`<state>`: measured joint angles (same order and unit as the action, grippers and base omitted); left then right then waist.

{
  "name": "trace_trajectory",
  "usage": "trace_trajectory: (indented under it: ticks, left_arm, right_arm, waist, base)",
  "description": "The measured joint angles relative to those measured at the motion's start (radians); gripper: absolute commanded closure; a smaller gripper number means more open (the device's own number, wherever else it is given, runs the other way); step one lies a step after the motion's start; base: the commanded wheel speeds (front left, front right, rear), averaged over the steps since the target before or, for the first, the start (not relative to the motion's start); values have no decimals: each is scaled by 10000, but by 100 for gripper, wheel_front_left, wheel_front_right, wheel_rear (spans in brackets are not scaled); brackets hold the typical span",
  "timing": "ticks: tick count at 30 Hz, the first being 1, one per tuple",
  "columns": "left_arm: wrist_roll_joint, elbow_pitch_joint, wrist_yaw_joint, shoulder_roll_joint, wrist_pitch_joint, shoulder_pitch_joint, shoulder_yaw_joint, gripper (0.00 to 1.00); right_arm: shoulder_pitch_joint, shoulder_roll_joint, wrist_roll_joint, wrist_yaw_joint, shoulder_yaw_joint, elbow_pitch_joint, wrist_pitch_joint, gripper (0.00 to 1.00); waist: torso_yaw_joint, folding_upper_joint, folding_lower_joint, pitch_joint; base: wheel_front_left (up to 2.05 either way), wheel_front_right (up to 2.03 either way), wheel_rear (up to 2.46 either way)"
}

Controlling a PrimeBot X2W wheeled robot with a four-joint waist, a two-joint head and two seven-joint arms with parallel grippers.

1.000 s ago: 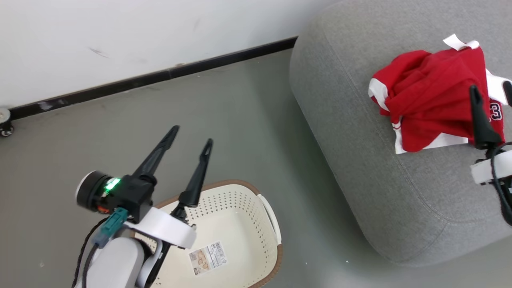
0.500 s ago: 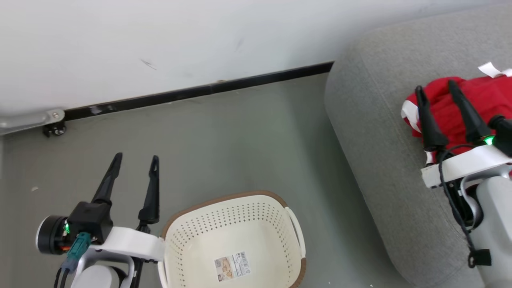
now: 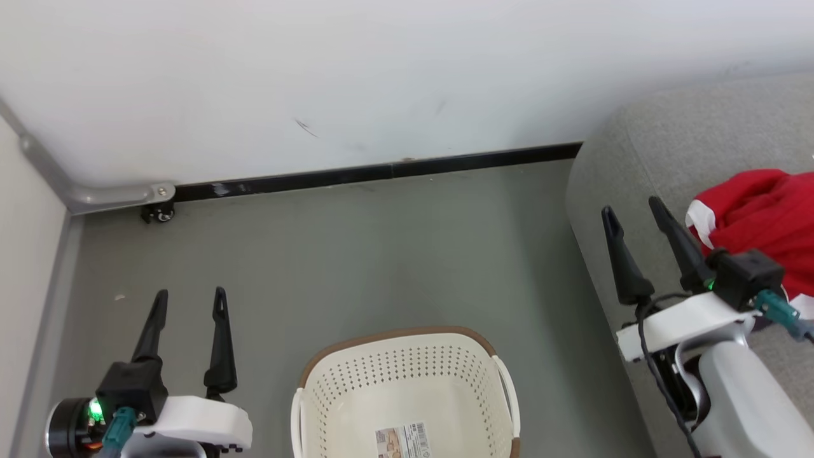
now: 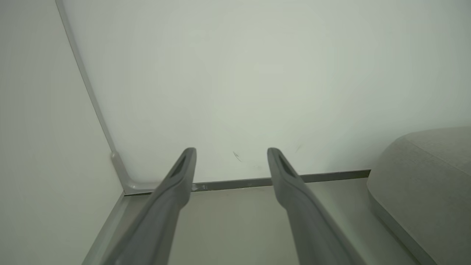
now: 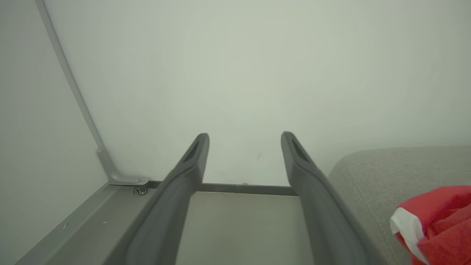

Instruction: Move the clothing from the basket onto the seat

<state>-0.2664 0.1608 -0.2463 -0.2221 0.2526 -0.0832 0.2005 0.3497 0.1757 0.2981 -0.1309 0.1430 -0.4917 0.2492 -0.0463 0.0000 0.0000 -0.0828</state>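
The red clothing (image 3: 760,216) with white trim lies bunched on the grey seat (image 3: 674,140) at the right edge of the head view; the right wrist view shows the clothing (image 5: 438,224) on the seat (image 5: 397,169) too. The cream basket (image 3: 407,388) with its brown rim stands on the floor at bottom centre, holding nothing but a label. My right gripper (image 3: 633,215) is open over the seat's left edge, left of the clothing. My left gripper (image 3: 189,300) is open above the floor, left of the basket. Each gripper, left (image 4: 232,152) and right (image 5: 244,138), faces the wall.
A white wall with a black baseboard (image 3: 381,172) runs behind the grey floor (image 3: 381,254). A pale panel with a metal edge and a small caster (image 3: 159,213) closes off the left side. Bare floor lies between basket, wall and seat (image 4: 427,176).
The head camera has swung left and tilted, sliding seat and clothing toward the right edge. My right gripper drew back off the clothing to the seat's left edge. Both grippers stay open.
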Motion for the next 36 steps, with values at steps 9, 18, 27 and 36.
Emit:
trace_trajectory:
  ticks: [9,18,27,36]
  left_arm:
    - [238,-61,0,140,0,419,71,0]
    - [293,-128,6,265,0,630,221,0]
    - [284,-167,13,414,0,903,194,0]
    - [244,-33,13,383,0,1130,100,0]
  right_arm:
    - [-1120,-527,-675,0,-412,213,0,0]
    - [-2137,-932,-1239,0,-805,679,0,0]
    - [-3059,-1218,-1561,2,-1034,1070,-94,0]
    - [-3536,-1267,-1854,2,-1089,1599,-322,0]
  waist:
    - [460,0,0,494]
    - [690,0,0,889]
    - [715,0,0,1276]
    - [680,0,0,1529]
  base:
    - [0,0,0]
    - [0,0,0]
    - [0,0,0]
    - [0,0,0]
